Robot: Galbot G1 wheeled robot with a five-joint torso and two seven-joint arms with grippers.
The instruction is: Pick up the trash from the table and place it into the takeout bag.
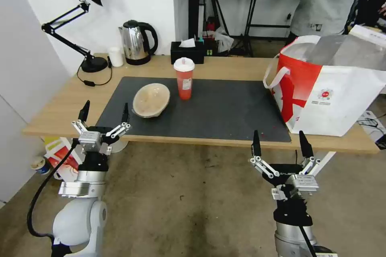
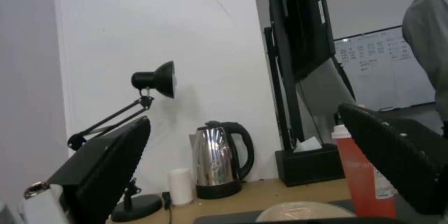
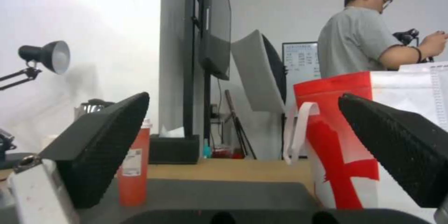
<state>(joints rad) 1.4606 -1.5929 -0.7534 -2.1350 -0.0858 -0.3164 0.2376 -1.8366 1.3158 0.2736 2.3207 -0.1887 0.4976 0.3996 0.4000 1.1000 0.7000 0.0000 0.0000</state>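
Trash left on table [image 1: 60, 108]: beige bowl [image 1: 151, 99] on mat's near-left part, red cup [image 1: 184, 78] just beside it. My left gripper [image 1: 104, 113], spread wide, is nearer; right gripper [image 1: 279, 144], also wide, sits near takeout bag [image 1: 333, 100].

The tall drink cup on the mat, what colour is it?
The drink cup is red with a white lid, clearest in the head view.

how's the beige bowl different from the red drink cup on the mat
The beige bowl is wide, shallow and open, tipped on the mat so its inside faces the camera; the red drink cup is tall, narrow and upright. The bowl has no lid, while the cup wears a white lid. The bowl lies nearer the left gripper than the cup does. Both sit on the dark grey mat, untouched.
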